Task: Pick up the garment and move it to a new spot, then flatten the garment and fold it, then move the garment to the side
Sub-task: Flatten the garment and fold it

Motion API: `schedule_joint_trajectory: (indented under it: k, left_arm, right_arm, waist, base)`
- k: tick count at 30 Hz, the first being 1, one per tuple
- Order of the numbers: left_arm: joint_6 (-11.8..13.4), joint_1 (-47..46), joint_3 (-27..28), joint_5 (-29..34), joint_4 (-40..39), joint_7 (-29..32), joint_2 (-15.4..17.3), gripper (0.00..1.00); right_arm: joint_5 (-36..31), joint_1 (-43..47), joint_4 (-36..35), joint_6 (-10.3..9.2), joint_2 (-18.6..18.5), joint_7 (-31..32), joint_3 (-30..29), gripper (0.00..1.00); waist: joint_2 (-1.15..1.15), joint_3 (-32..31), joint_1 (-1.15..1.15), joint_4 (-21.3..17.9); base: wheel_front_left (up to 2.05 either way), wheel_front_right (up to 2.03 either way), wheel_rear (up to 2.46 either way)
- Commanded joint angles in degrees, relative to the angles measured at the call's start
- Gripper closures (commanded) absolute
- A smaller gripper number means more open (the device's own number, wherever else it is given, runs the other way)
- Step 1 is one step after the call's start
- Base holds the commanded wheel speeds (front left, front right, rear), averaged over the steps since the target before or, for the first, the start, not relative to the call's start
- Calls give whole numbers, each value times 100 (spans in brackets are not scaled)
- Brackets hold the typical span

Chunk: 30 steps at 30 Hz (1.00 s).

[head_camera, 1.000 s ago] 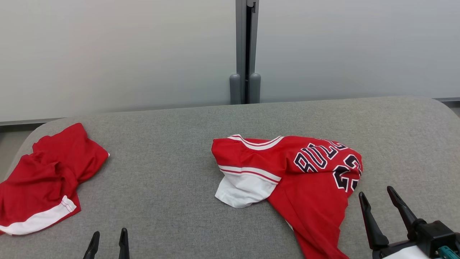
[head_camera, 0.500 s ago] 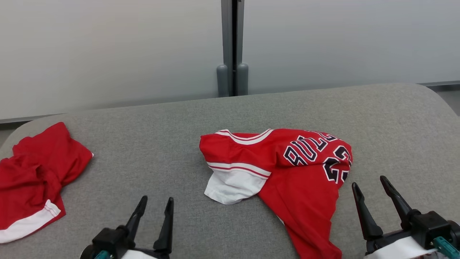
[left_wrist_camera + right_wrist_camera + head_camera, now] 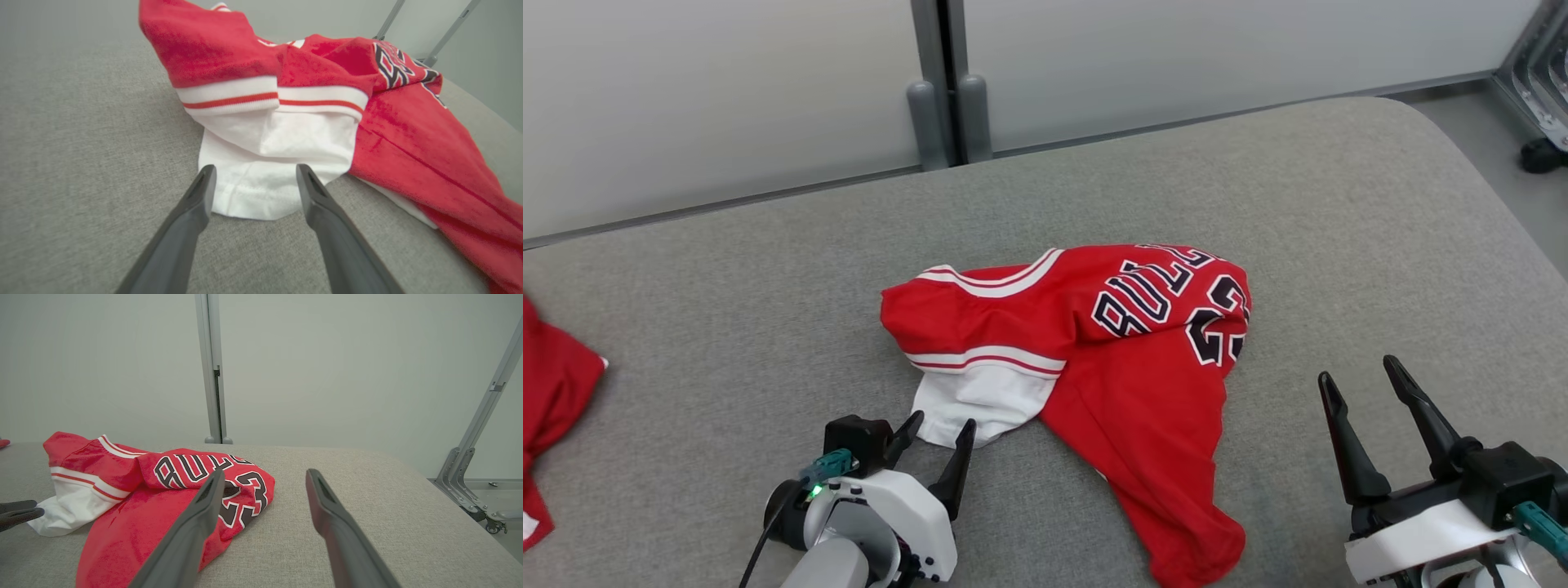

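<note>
The garment (image 3: 1127,367) is a crumpled red jersey with dark lettering and a white sleeve (image 3: 976,404), lying mid-table. My left gripper (image 3: 941,425) stands open right at the sleeve's near edge. In the left wrist view the left gripper (image 3: 255,169) has its fingertips on either side of the white hem (image 3: 261,204), with nothing pinched. To the right of the jersey, my right gripper (image 3: 1357,369) is open and apart from the cloth. The right wrist view shows the right gripper (image 3: 265,472) above the table, with the garment (image 3: 135,514) to its left.
The grey padded table (image 3: 1339,204) runs to a rounded right edge. Another red cloth (image 3: 556,384) lies at the far left. A grey post (image 3: 947,90) stands behind the table against the pale wall. A metal frame (image 3: 470,457) and a caster stand on the floor to the right.
The head camera has turned right and down, so the whole scene has shifted left. My left gripper has come forward to the white sleeve's edge. The right gripper stays open beside the jersey.
</note>
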Motion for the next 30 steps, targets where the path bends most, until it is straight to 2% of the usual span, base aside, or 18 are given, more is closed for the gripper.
schedule_joint_trajectory:
  k: [1, 2, 3, 5, 7, 11, 19, 23, 30]
  left_arm:
    - [-25, -123, 5, -85, 181, 42, 28, 0]
    - [-14, -194, 12, -81, 354, 88, 45, 0]
    - [-12, -261, 7, -79, 499, 97, 54, 9]
    - [12, -339, 73, -191, 801, 98, 49, 100]
    - [-5, -351, 83, -354, 960, 122, 41, 100]
    - [-19, -382, 258, -685, 788, -264, 35, 100]
    - [-19, -252, 463, -1191, -246, -232, 263, 100]
    - [46, -237, 689, -1456, -1478, 153, 609, 100]
    - [422, -942, 1095, -1585, -3232, 1146, 1291, 100]
  right_arm:
    - [40, -70, -15, 1, -6, -28, -21, 0]
    - [44, -81, -12, 1, 4, -28, -26, 0]
    - [51, -89, -12, 1, 10, -28, -39, 0]
    - [49, -91, -10, 1, 29, -28, -63, 0]
    - [36, -67, 3, 1, 44, -28, -73, 0]
    - [35, 29, 49, 1, 71, -28, -110, 0]
    - [64, 128, 67, 1, 89, -28, -113, 0]
    - [58, 193, 77, 0, 92, -29, -85, 0]
    - [74, 156, 95, 1, 101, -28, 9, 0]
  waist:
    - [0, 174, 0, -200]
    - [0, 193, 0, -239]
    - [0, 209, 0, -267]
    - [0, 224, 0, -300]
    - [0, 206, 0, -316]
    - [0, 74, 0, -279]
    - [0, -179, 0, -34]
    - [0, -383, 0, 111]
    - [0, -560, 0, 202]
  base:
    - [0, 0, 0]
    - [0, 0, 0]
    - [0, 0, 0]
    - [0, 0, 0]
    - [0, 0, 0]
    - [0, 0, 0]
    - [0, 0, 0]
    - [0, 0, 0]
    - [0, 0, 0]
